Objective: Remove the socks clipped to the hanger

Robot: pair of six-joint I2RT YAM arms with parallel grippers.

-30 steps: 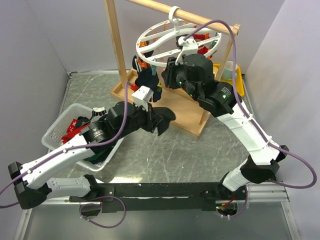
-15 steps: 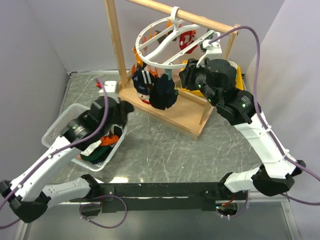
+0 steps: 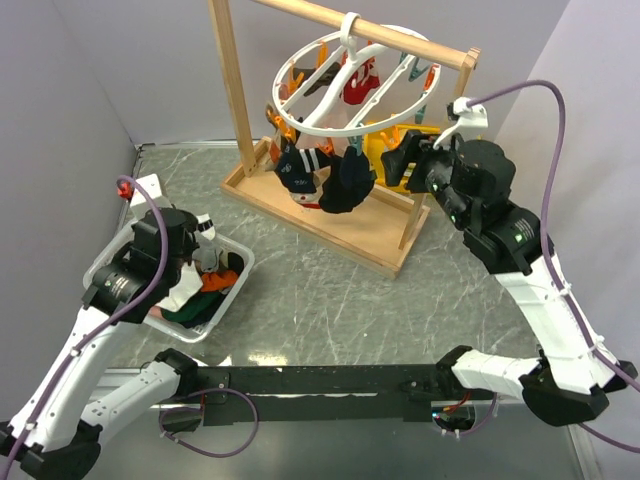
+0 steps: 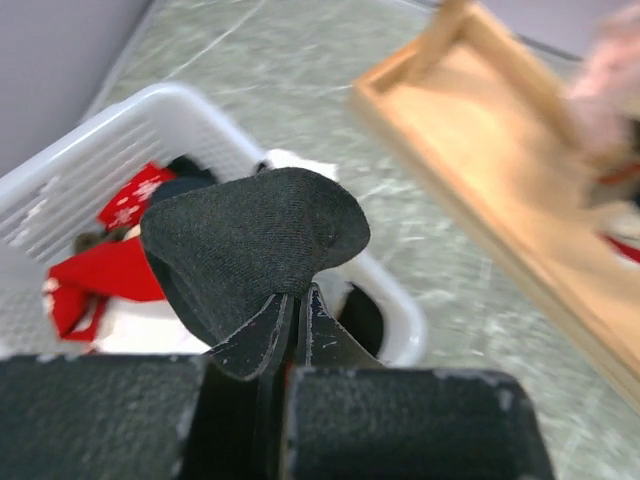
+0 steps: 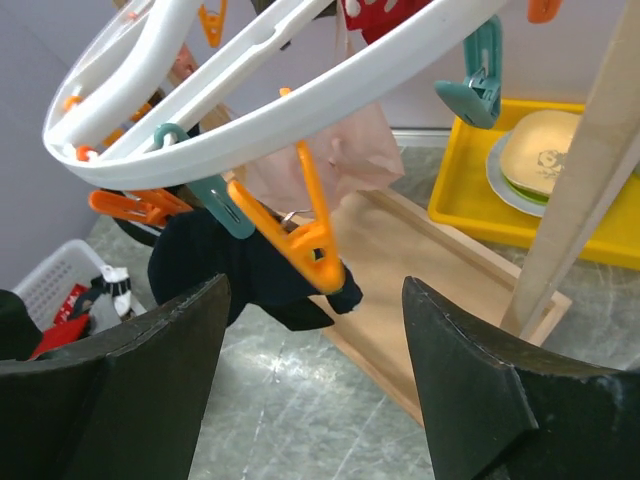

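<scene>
**Left pinches a black sock over the basket; right spread open by the hanger**

Left gripper (image 4: 297, 300) is clamped on a black sock (image 4: 255, 235). It pinches the sock at its lower edge, and the rest fans up above the fingertips. Gripper and sock are above the white basket (image 4: 400, 312), which sits at the table's (image 3: 330, 300) near-left. The basket holds red socks (image 4: 95, 285) plus white and dark pieces.

Right gripper (image 5: 312, 295) is released, fingers wide apart with nothing between them. It is raised off the table just beside the right edge of the hanger (image 5: 260, 118), and in its wrist view the ring runs above and ahead of the fingers.

The hanger is a white ring, tilted, hooked on the top bar of the wooden rack (image 3: 232, 90). Socks clipped under it:
- a dark sock (image 3: 347, 185)
- a navy sock with white stripes (image 3: 297, 168) beside the dark one
- a pale pink sock (image 5: 355, 150) behind them
- a red sock (image 3: 358, 85) at the far side

An orange clip (image 5: 312, 245) hangs in front of the dark sock; can't tell if it grips it. A teal clip (image 5: 483, 75) dangles from the ring's right side.

Behind the rack base is a yellow tray (image 5: 470, 215) with what looks like a toy burger (image 5: 545, 150), slightly blurry.
</scene>
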